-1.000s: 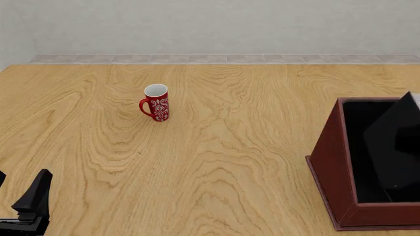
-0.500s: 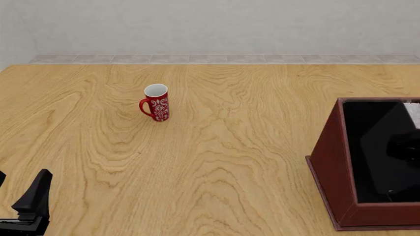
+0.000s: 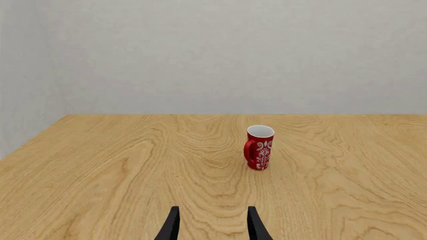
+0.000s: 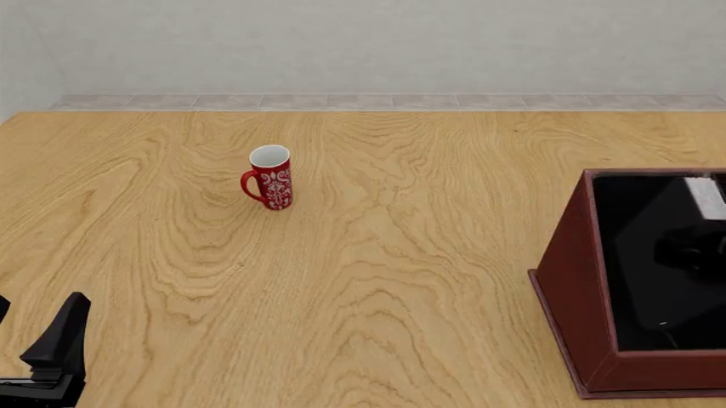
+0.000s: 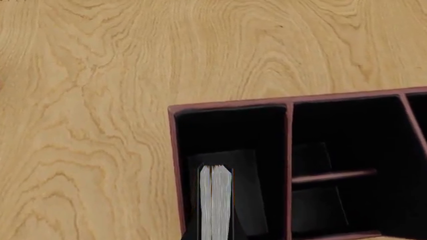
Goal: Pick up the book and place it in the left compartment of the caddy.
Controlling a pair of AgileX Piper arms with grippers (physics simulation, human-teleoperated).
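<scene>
Left tool (image 3: 213, 227): fingers parted, holding nothing, low over tabletop (image 4: 375, 280). Red mug (image 4: 270, 178): upright, mid-tabletop. Caddy (image 4: 573, 280): far right. Book (image 5: 216, 202): standing inside left compartment (image 5: 230, 150). Right tool: state cannot be told.

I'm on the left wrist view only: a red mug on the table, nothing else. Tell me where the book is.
Observer: The book stands upright inside the caddy, with its white page edge facing the right wrist camera.
Operator: Name the compartment.
Observer: It is in the left compartment, between the caddy's outer wall and the divider.
Operator: Place the caddy for me.
Observer: In the front view it sits at the far right of the table, well to the right of the red mug and nearer the arms.
</scene>
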